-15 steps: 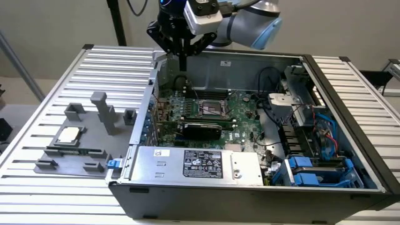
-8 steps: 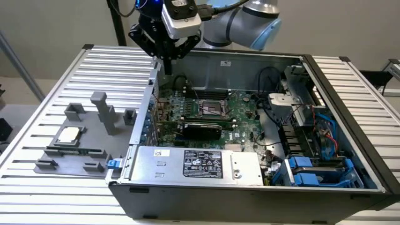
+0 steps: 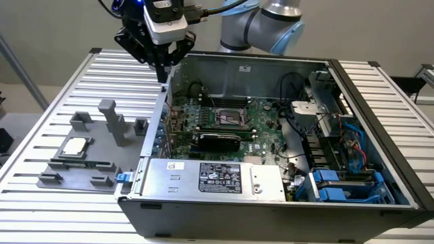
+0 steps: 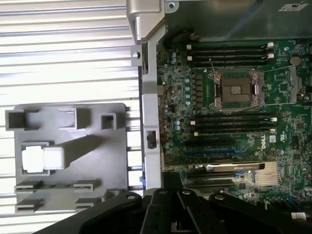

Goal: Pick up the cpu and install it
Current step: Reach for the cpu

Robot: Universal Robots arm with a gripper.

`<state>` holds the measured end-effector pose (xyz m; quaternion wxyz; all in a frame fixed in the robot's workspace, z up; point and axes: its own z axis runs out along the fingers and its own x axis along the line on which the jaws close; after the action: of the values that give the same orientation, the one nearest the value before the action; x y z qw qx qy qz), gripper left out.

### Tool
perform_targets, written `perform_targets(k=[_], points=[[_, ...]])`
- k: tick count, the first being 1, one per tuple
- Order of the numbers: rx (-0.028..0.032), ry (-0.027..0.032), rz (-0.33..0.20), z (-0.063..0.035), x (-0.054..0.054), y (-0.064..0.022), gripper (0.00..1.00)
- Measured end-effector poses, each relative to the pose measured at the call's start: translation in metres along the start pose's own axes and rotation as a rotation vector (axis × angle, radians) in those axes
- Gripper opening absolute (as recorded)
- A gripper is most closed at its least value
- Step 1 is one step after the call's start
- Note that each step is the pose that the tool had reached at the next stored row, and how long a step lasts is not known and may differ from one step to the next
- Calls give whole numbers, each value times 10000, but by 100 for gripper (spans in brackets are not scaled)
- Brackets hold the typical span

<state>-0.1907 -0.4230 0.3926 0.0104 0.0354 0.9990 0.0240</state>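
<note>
The jaws are clenched on nothing and hang above the wall of the case [image 3: 244, 76]. The cpu [image 3: 74, 146] lies in a grey holder [image 3: 71, 178] on the bench [image 3: 54, 91], well below the jaws and toward the exterior view's left of them. I judge the step in hand is the reach. To do it well, the jaws should open above the chip, descend straight, and take two opposite edges, clear of the tall post [image 3: 112, 119].
</note>
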Motion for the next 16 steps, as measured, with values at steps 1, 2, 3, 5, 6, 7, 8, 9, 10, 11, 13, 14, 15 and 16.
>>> perform_targets(k=[1,2,3,5,6,7,8,9,10,11,13,14,15,16], points=[[0,0,-1,-1,44,-9,11],[0,0,-2,-2,92,-18,11],[0,0,-1,-3,137,-25,11],[0,0,0,-5,227,-38,11],[0,0,-1,-5,271,-43,11],[0,0,-1,-5,316,-49,11],[1,0,-1,-6,362,-54,11],[0,0,-1,-5,407,-60,11],[0,0,-1,-5,453,-64,11],[1,1,-2,-5,497,-69,11],[0,0,-1,-2,588,-77,11],[0,0,0,0,634,-81,11],[0,0,-1,2,678,-85,11],[0,0,-2,5,723,-89,11]])
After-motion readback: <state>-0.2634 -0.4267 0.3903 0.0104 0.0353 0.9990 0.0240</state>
